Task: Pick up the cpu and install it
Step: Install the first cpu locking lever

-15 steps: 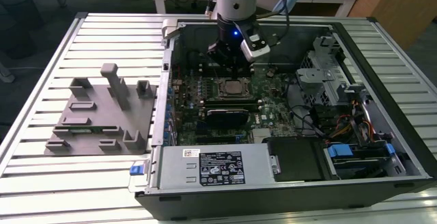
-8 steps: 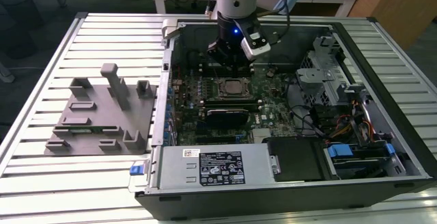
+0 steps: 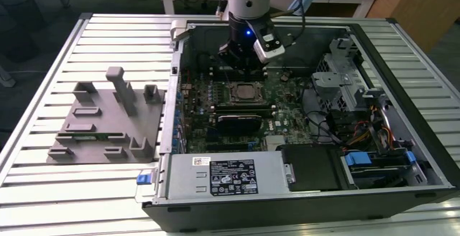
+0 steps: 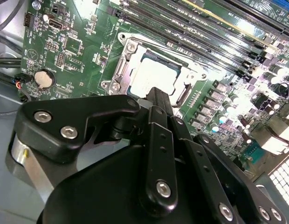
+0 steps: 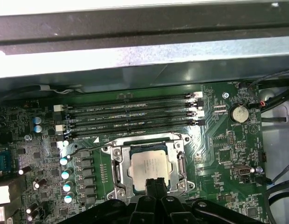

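The gripper (image 5: 155, 181) is hanging with its 2 fingers (image 5: 150, 185) clenched together, grasping nothing. The cpu (image 5: 148, 163) is lying flat in the socket (image 5: 115, 163), just beyond the fingertips; contact is unclear.

We see a small square cpu (image 5: 148, 166) with a pale silver-white metal lid and a thin darker rim. Its steel socket bracket (image 5: 117, 168) shines bright silver against the green circuit board (image 5: 219, 154), which is lined with long black memory slots (image 5: 130, 114). The matte black pincer (image 5: 154, 183) is dotted with silver screws (image 4: 164, 188). The moulded plastic tray (image 3: 100, 125) is plain grey, and the slatted metal table (image 3: 43, 187) is pale silver, striped by darker grooves.
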You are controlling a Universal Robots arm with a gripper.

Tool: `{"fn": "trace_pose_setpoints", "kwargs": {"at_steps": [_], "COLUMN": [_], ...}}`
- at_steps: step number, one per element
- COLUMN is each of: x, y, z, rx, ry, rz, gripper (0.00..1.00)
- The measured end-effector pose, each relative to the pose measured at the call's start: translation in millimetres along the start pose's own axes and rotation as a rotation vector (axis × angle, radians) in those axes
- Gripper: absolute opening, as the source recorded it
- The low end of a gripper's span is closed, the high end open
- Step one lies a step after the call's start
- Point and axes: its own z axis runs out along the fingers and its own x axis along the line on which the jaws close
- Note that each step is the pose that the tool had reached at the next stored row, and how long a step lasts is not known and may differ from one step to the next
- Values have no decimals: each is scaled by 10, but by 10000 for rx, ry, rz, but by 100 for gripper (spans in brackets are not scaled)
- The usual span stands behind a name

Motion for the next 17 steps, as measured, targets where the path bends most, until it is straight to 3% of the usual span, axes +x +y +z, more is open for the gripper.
{"fn": "trace_pose_setpoints", "kwargs": {"at_steps": [17], "x": [154], "y": [-20], "z": [-14], "rx": [-21], "ry": [3], "rz": [2], "gripper": [11]}}
